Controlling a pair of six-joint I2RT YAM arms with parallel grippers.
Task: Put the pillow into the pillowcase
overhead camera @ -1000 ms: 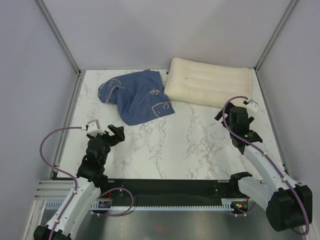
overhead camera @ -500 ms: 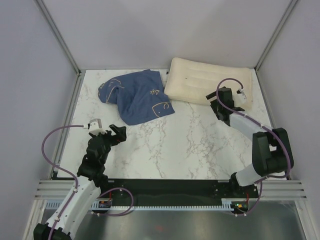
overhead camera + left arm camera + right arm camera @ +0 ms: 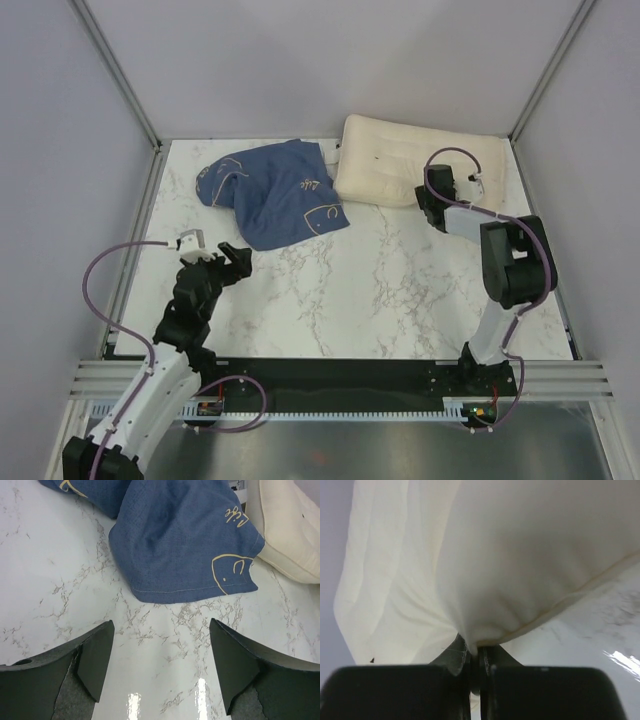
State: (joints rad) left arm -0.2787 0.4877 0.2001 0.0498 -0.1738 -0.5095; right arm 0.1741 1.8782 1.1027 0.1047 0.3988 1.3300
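Grey walls box in a white marble-patterned bench (image 3: pixel 380 290). The soft cream rectangular quilted pillow (image 3: pixel 385 165) lies at its far right. The crumpled dark blue fabric pillowcase with cream fish outlines (image 3: pixel 275 195) sits just beside it on the left, one corner reaching the pillow's end. The right gripper (image 3: pixel 477 652) is pressed together on a small fold at the pillow's near seam and pinches only a little cloth. The left gripper (image 3: pixel 161 625) hangs spread wide over bare bench, short of the pillowcase's stitched hem (image 3: pixel 190 591), and touches nothing.

The step in hand looks like securing the pillow so it can be drawn away from the case. So thin a pinch on slack fabric may slip, so the pull should be slow and low, sliding the pillow along the bench rather than lifting it. The left gripper would do well to come down on that hem and take a single layer so a mouth opens. Whether this hem is the open end cannot be told. The arms need room between them when the pillow later comes across.
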